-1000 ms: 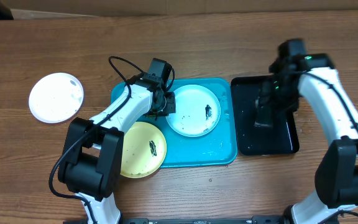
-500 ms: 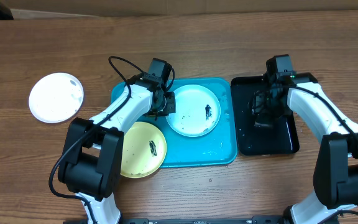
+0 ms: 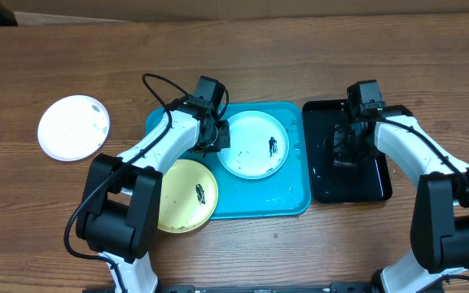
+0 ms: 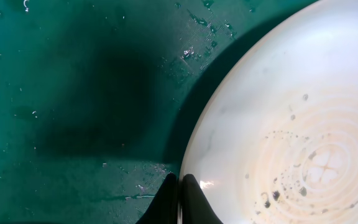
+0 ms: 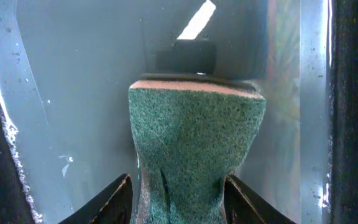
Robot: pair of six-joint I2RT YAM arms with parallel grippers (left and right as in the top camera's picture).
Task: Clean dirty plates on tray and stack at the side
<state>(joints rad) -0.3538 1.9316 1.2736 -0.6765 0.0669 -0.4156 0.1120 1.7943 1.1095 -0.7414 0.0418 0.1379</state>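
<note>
On a wood-grain desk (image 3: 300,49), the left jaws were clenched on the nine o'clock rim of a pale bluish-white round plastic plate (image 3: 251,155) marked with a dark smear. That plate lay at the twelve o'clock side of a large turquoise rectangular plastic tray (image 3: 287,195). A yellow-green round plastic plate (image 3: 177,203), also smeared, sat at the tray's seven o'clock corner, partly over its rim. A white round plastic plate (image 3: 73,127) lay apart on the desk at nine o'clock. At three o'clock, in a glossy black rectangular tray (image 3: 369,183), the right jaws bracketed a green scouring sponge (image 5: 194,143); whether they had bitten into it could not be told. Even a pinch near the middle of the sponge looked liable to slip on the wet-looking tray. Scrubbing a plate pinned only at one thin edge could have swung it against its yellow-green neighbour.
</note>
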